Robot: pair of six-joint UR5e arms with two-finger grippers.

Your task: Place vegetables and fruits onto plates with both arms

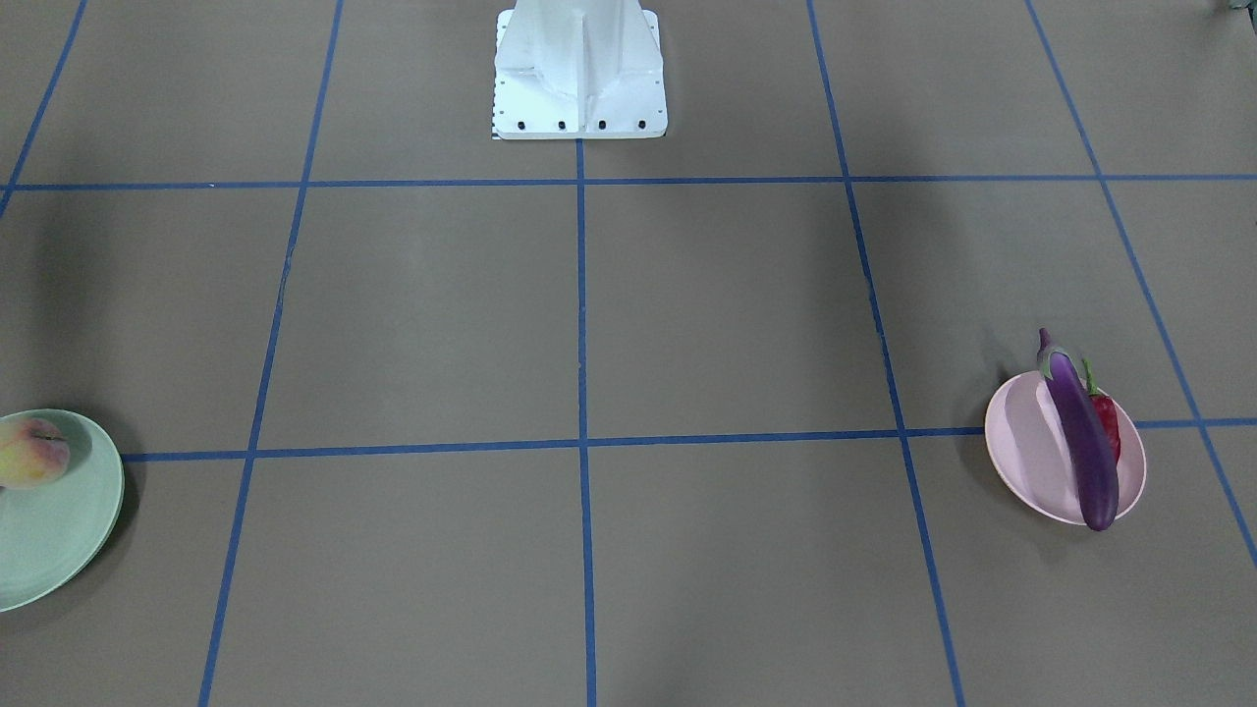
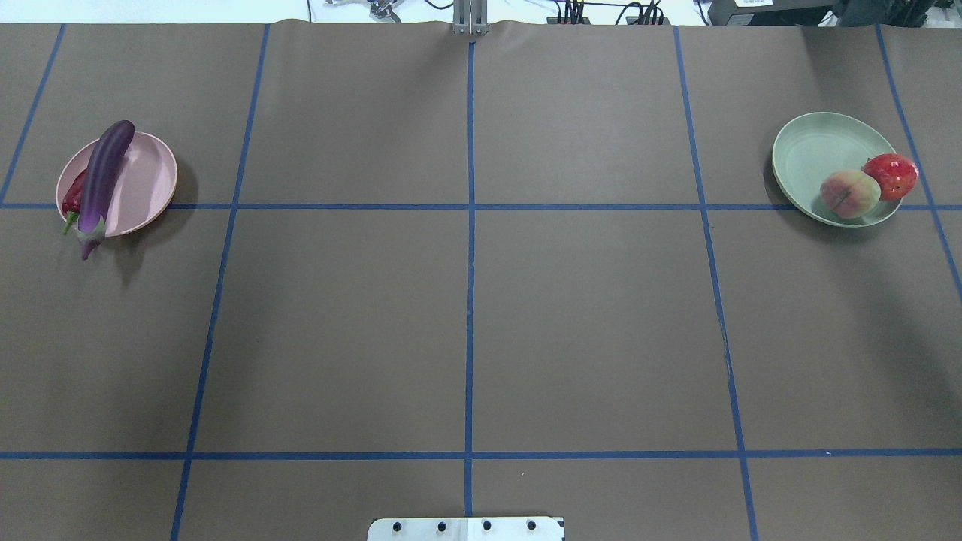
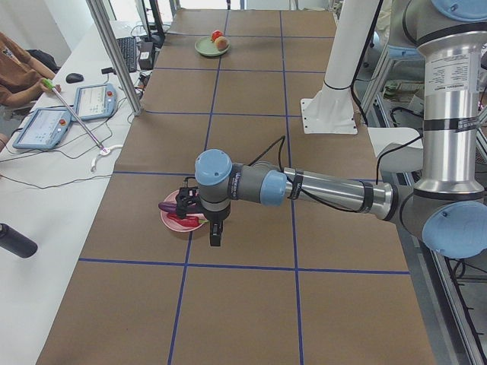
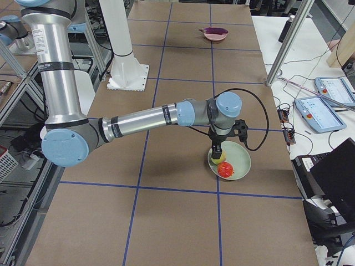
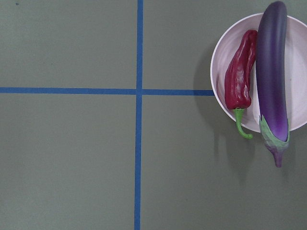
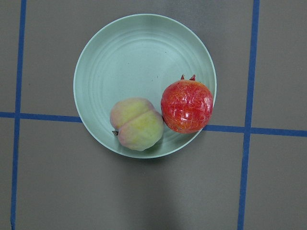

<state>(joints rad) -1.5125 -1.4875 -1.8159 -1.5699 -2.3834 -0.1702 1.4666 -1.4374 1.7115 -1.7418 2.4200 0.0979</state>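
1. You see the left end effector [image 3: 215, 240] only in the side camera, hanging over the table [image 2: 586, 323]. From there you cannot tell whether its jaws stand wide or narrow.
2. Just beside that end effector, on the side away from the robot's base, sits the pink plate [image 5: 298, 72].
3. The eggplant [image 5: 272, 72] lies along that plate, its pale-green cap end past the rim. The chili pepper [image 5: 241, 72] lies against it, with its green stem over the rim.
4. You see the right end effector [image 4: 218, 157] only from the other side camera too. It hangs above the mint plate [image 6: 139, 57], and you cannot tell its jaw width either.
5. The peach [image 6: 136, 123] sits right below that end effector. The orange-red fruit [image 6: 187, 105] touches the peach and rests on the plate's rim.
6. The two plates are well apart, at opposite ends of the table.
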